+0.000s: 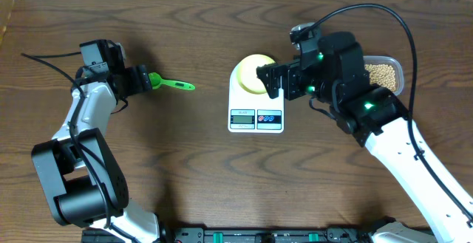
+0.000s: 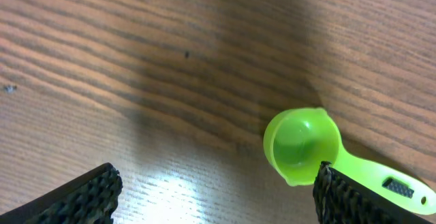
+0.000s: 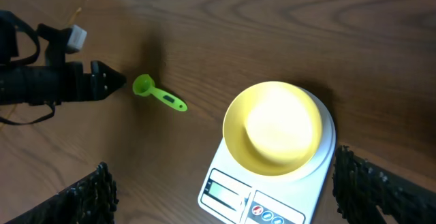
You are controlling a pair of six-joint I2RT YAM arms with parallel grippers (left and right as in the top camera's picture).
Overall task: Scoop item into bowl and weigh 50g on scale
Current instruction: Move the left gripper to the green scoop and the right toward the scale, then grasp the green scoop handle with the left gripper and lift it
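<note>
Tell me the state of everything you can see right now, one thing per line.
green scoop: empty, lying on the table, not gripped.
bowl: empty, sitting on the scale.
scale: display too small to read.
beans: in the clear tub, partly hidden by the right arm.
left gripper: open, right beside the scoop.
right gripper: open, above the bowl, holding nothing.

L arm (image 1: 83, 114) & R arm (image 1: 414, 162): white tubular links, black joint housings. Green LEDs (image 1: 367, 106) seen lit on R arm housings. Thick black cable (image 1: 395, 21) looped over R arm; thin black cable (image 1: 44, 57) run off L arm. Small white block (image 1: 299, 30) fitted nr R wrist. L gripper (image 1: 150, 81) & R gripper (image 1: 267, 80) black; pads (image 2: 82, 200) knurled, diamond pattern, seen in both wrist views
</note>
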